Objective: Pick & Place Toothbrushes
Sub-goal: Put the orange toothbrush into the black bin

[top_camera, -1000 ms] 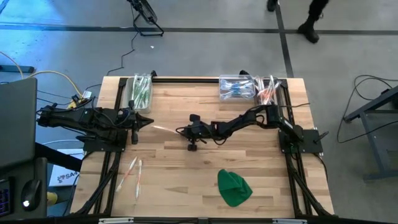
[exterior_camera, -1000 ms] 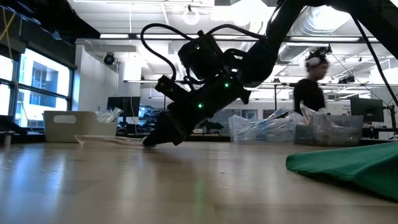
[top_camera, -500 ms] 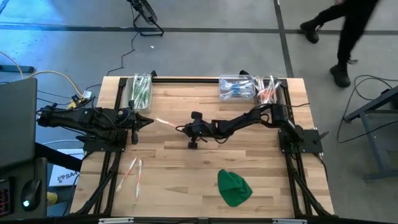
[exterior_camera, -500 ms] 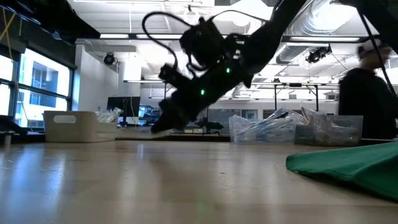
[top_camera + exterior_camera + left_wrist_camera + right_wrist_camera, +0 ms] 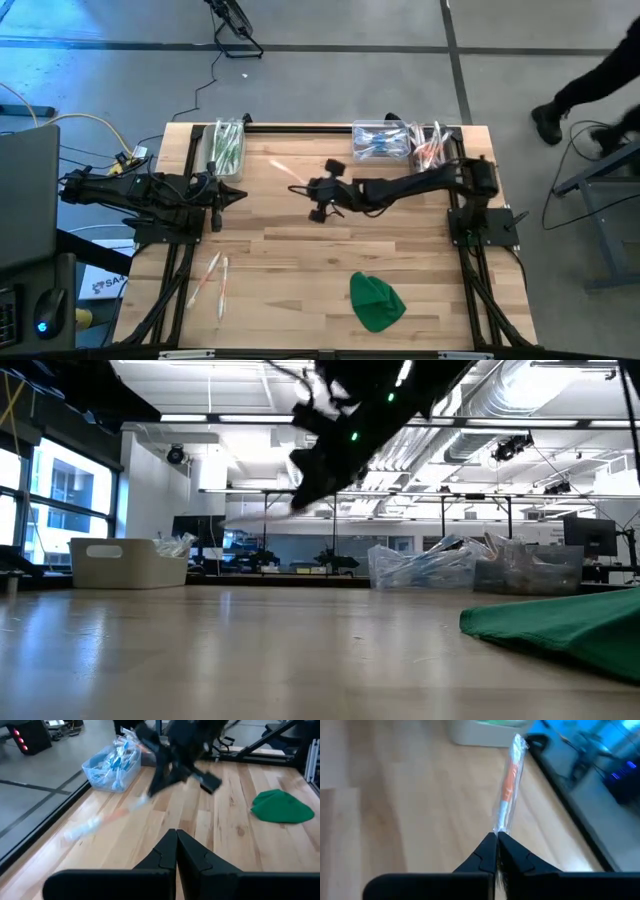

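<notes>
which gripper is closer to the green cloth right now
Right. The right gripper, shut on an orange toothbrush, is up over the table's middle, toward the far edge from the green cloth. The left gripper, shut, waits farther off at the table's left side.

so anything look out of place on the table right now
Two toothbrushes lie loose on the bare wood at the front left, away from the bins along the far edge. The green cloth sits crumpled near the front. Otherwise it looks orderly: the right pincer holds an orange toothbrush off the table.
</notes>
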`<state>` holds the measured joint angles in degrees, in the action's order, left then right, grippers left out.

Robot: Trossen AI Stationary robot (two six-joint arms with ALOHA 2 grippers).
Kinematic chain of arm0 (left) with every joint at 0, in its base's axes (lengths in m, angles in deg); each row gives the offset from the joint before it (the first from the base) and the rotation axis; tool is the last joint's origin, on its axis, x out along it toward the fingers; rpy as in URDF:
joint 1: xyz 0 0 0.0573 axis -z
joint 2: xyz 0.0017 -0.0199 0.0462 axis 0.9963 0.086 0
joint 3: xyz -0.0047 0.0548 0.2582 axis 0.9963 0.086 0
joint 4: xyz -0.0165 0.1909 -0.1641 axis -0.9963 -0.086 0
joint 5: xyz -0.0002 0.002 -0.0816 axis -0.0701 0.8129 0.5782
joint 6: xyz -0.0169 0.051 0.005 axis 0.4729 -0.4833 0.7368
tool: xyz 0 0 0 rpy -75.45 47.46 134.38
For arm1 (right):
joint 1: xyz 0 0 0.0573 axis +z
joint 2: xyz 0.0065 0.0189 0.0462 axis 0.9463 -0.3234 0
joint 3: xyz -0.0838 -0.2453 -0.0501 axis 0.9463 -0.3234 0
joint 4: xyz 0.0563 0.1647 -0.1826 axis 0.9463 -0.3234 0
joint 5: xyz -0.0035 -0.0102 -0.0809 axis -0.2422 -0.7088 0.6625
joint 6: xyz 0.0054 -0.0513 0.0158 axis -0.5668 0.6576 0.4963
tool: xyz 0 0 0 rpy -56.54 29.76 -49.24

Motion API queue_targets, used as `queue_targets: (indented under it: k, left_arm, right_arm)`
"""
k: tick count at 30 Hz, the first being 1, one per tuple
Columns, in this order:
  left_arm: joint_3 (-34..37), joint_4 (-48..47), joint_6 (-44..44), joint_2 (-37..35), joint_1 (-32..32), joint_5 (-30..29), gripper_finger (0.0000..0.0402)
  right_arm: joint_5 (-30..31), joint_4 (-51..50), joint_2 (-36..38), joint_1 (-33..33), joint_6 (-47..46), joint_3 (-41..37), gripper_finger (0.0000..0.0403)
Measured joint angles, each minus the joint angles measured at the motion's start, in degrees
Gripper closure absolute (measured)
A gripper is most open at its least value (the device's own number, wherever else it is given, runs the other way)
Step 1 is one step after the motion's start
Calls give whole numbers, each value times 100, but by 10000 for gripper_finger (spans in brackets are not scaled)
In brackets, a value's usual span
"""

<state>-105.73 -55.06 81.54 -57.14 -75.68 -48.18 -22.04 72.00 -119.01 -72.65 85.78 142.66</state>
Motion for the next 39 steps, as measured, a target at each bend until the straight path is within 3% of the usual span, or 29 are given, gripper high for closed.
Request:
queue_targets:
  k: [6, 10, 18, 23, 32, 39]
  left_arm:
    - [-2, -28, 383, 2, 0, -2, 402]
    - [-2, -72, 417, 2, 0, -1, 402]
    - [-2, -182, 428, 2, 0, -2, 402]
    - [-2, -191, 422, 4, 0, -2, 402]
    - [-2, -318, 412, 4, 2, -4, 402]
    - [-2, -297, 412, 4, 2, -33, 402]
  right_arm:
    - [1380, -1438, 620, 173, -876, 4, 399]
    - [2049, -3059, 1067, 295, -2002, 11, 399]
    - [2156, -7072, 1836, 585, -5482, 5, 399]
    - [1735, -8997, 2283, 892, -7320, -1, 399]
    - [1206, -9038, 2946, 848, -7554, -19, 399]
    - [828, -9058, 3041, 392, -7385, -19, 399]
